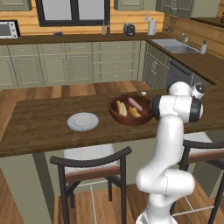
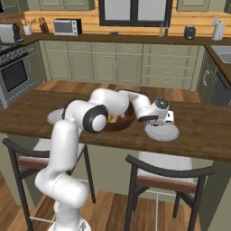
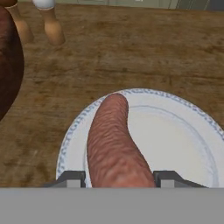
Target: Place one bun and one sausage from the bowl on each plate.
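A reddish-brown sausage is held clamped in the gripper directly above a pale plate on the wooden counter, the bowl lying off to its left.

- No text, label, brand, number or sign can be read anywhere.
- The microwave on the back counter has a front too small and blurred to show any lettering.
- The plate rim carries a speckled pattern, no writing.
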